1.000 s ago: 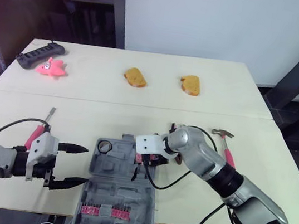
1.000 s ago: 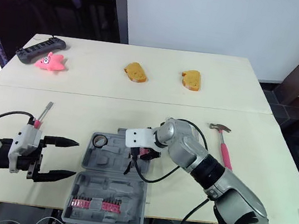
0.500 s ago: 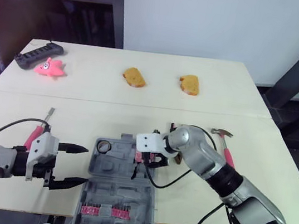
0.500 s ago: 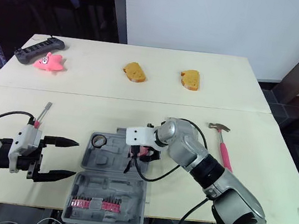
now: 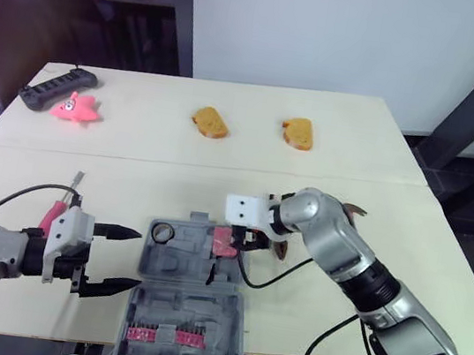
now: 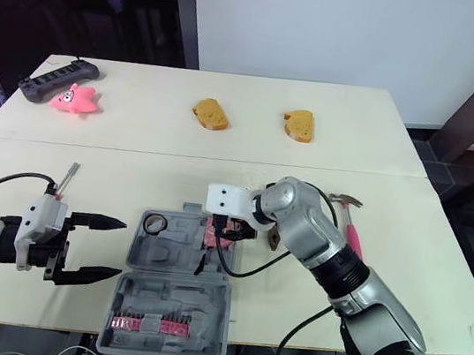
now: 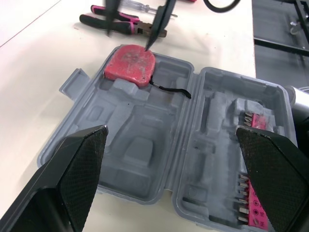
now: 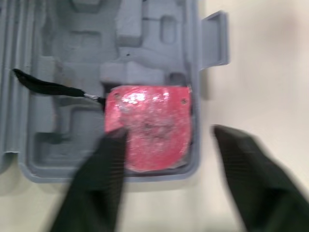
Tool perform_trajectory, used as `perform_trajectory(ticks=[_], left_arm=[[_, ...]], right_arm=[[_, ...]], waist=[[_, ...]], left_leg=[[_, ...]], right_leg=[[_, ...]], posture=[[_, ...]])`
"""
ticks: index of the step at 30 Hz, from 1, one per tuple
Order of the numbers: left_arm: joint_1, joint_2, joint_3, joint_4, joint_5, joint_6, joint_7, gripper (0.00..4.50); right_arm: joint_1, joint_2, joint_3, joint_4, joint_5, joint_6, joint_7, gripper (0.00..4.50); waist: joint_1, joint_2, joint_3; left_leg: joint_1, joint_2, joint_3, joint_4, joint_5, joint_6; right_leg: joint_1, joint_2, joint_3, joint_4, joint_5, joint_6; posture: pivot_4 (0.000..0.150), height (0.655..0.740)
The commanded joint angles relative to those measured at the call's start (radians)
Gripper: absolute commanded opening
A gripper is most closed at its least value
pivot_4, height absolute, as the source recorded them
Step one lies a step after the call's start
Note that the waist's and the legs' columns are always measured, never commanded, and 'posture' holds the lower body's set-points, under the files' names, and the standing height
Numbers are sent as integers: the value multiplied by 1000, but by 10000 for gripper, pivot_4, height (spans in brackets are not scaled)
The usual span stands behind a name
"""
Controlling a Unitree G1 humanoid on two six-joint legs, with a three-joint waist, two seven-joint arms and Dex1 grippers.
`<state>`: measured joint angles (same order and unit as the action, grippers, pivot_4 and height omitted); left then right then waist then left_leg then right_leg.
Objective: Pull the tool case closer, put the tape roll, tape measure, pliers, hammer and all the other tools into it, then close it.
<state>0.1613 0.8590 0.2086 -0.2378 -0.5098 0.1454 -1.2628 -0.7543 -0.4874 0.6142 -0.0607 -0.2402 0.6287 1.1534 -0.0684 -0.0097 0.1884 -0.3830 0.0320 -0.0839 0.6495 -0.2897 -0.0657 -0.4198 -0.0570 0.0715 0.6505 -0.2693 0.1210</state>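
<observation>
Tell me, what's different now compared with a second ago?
The right end effector has drawn back a little from the tool case. Its fingers are open above the pink tape measure, which lies in a recess of the case, so it seems to have just let go. The left end effector stayed open beside the case, and the hammer has not moved.

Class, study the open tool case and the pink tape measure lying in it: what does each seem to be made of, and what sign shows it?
The tool case is probably moulded plastic, matt grey: its shaped recesses suggest that. The tape measure likely has a hard plastic shell, pink, slightly glossy, with pale scuffs.
</observation>
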Motion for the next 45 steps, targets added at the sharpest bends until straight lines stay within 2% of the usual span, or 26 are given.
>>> perform_trajectory(ticks=[1, 9, 18, 24, 32, 38, 45], left_arm=[[-4, 2, 1, -13, -2, -1, -2, 45000], [-9, 3, -4, -17, 0, 5, -1, 45000], [-11, 5, -6, -25, -3, 15, 1, 45000], [-12, 4, -6, -36, -5, 27, 6, 45000], [-3, 4, 1, -54, -10, 43, 15, 45000], [3, 0, 2, -68, -10, 52, 29, 45000], [2, -2, -1, -73, -10, 59, 34, 45000]], right_arm=[[10, -7, -30, -67, 14, 7, -13, 11839], [57, -13, -31, -69, 24, 7, -50, 11839], [66, -5, -7, 58, 18, -3, -84, 11839], [71, 33, 41, 164, 21, 42, -57, 11839], [74, 69, 98, 257, -3, 50, -18, 11839], [96, 103, 52, 305, 2, 11, -70, 11839], [162, 106, -95, 244, 109, -218, -80, 11839]], waist=[[0, 0, 0], [0, 0, 0], [0, 0, 0], [0, -2, -1], [-3, -5, -5], [-3, -12, -12], [-2, -13, -15]], left_leg=[[0, 0, 0, 0, 0, 0], [0, 0, 0, 0, 0, 0], [0, 0, 0, 0, 0, 0], [11, 0, 0, -2, 0, 0], [16, 1, 0, -2, 0, 0], [29, 1, 0, -5, -1, 1], [28, 2, 0, -5, -1, 1]], right_leg=[[0, 0, 0, 0, 0, 0], [0, 0, 0, 0, 0, 0], [1, 0, 0, 0, 0, 0], [11, 0, 0, -2, -1, 0], [15, 1, 0, -1, -1, -1], [26, 1, 0, -2, -6, -7], [25, 3, 0, -2, -7, -8]], posture=[[1500, 7400], [1500, 7400], [1500, 7400], [1500, 7400], [1500, 7400], [1500, 7400], [1500, 7400]])
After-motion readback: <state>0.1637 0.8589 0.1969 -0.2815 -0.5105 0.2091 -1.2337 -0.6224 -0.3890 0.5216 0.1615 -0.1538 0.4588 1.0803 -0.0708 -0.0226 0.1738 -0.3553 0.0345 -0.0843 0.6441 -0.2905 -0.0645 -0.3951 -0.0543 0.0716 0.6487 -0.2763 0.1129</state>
